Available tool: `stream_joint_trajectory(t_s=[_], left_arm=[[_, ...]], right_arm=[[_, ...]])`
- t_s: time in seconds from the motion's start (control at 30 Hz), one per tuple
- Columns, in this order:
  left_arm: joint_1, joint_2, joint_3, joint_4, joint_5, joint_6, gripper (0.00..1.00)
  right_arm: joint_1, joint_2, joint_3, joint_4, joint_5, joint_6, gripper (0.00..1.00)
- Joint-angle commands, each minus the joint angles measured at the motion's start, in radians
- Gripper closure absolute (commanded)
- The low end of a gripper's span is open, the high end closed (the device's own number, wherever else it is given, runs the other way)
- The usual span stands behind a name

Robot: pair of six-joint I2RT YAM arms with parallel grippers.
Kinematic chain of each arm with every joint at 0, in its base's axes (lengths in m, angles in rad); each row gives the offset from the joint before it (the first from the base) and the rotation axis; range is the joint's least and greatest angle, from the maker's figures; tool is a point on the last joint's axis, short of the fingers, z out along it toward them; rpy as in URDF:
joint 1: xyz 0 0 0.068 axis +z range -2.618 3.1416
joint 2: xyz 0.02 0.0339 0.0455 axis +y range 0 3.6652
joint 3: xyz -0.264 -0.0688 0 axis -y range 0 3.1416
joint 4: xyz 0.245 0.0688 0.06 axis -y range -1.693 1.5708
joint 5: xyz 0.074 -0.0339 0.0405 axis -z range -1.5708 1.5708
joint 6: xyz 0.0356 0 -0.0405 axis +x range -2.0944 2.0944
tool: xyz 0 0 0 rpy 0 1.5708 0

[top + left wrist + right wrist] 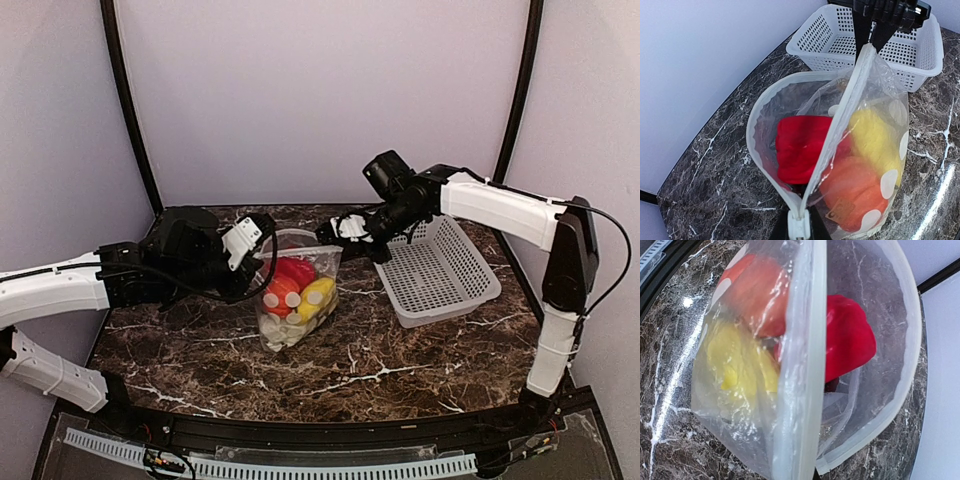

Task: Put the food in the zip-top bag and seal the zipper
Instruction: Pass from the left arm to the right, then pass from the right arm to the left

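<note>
The bag (295, 300) stands on the tabletop (400, 370) between the two arms, and the food is inside it: a red pepper (800, 150), an orange round piece (850, 195) and a yellow piece (875, 140). The left end effector (799, 227) is closed tight on the near end of the zipper (840, 125), and the right end effector (871, 37) is pinched on the far end, so the strip is stretched between them. One side of the mouth runs straight, while the other side bows out wide, so the mouth is not yet sealed. I judge the bag as light, thin and very soft; it folds easily and is probably slippery, and the food gives it only a little weight to keep it down. The best place to hold it is the zipper strip, which is the stiffest part, and the two sides must meet before pressing along it. The white basket (485, 262) stands just beside the right end effector, looks empty from above, and leaves little room on that side.
</note>
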Motion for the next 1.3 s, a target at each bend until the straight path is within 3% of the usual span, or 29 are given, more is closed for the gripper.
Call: stream_joint_trajectory(t_s=[0.0,0.2,0.5,0.57,0.63,0.7,0.83,1.07,1.13,1.27], left_arm=[[0.008,-0.015,-0.009,0.032,0.006,0.041,0.99],[0.008,0.030,0.019,0.071,0.077,0.016,0.99],[0.009,0.012,-0.056,0.195,0.084,-0.064,0.96],[0.010,0.001,-0.081,0.236,0.104,-0.105,0.87],[0.012,-0.007,-0.105,0.267,0.118,-0.149,0.50],[0.013,-0.018,-0.130,0.275,0.112,-0.205,0.31],[0.026,-0.083,-0.252,0.348,0.142,-0.320,0.14],[0.079,-0.165,-0.465,0.646,0.266,-0.393,0.12],[0.111,-0.151,-0.479,0.694,0.303,-0.400,0.15],[0.163,-0.110,-0.490,0.775,0.385,-0.398,0.31]], right_arm=[[0.004,-0.094,0.043,-0.021,0.125,-0.032,1.00],[0.018,-0.117,0.134,-0.119,0.108,-0.015,1.00],[0.057,-0.151,-0.027,-0.120,0.210,-0.002,1.00],[0.058,-0.157,-0.026,-0.123,0.201,0.014,0.99],[0.058,-0.161,-0.019,-0.128,0.191,0.027,0.99],[0.058,-0.167,-0.012,-0.133,0.179,0.037,0.99],[0.058,-0.173,-0.014,-0.138,0.165,0.052,0.99],[0.061,-0.180,-0.021,-0.144,0.165,0.061,0.99],[0.061,-0.182,-0.024,-0.146,0.167,0.061,0.99],[0.061,-0.183,-0.029,-0.146,0.170,0.063,0.98]])
